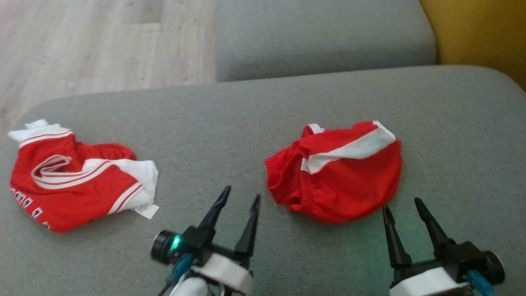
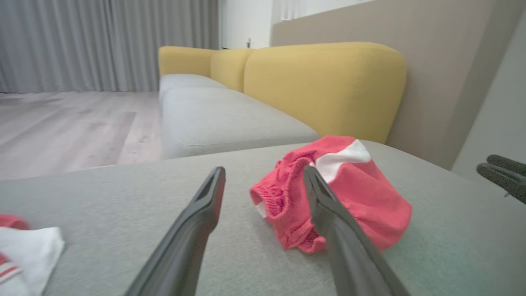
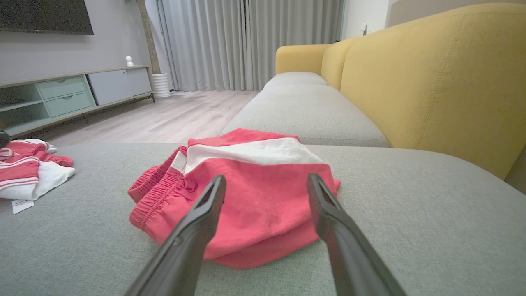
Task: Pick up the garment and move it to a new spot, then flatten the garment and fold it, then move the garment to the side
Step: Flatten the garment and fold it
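A crumpled red garment (image 1: 337,172) with a white stripe lies right of centre on the grey seat cushion (image 1: 263,107). My right gripper (image 1: 400,204) is open just short of its near right edge, and in the right wrist view the garment (image 3: 254,164) spreads right ahead of the open fingers (image 3: 266,176). My left gripper (image 1: 242,192) is open above bare cushion, a little to the garment's left. The left wrist view has the garment (image 2: 361,193) ahead of and partly behind the right-hand finger of that gripper (image 2: 264,169). The right gripper's fingertips (image 2: 501,172) show at that view's right edge.
A second bunched garment, red and white with a tag (image 1: 70,176), lies at the cushion's left end. Another grey cushion (image 1: 320,37) continues beyond, with the yellow backrest (image 1: 485,33) to the right. Wood floor (image 1: 82,45) lies past the cushion's far left edge. A low cabinet (image 3: 61,94) stands across the room.
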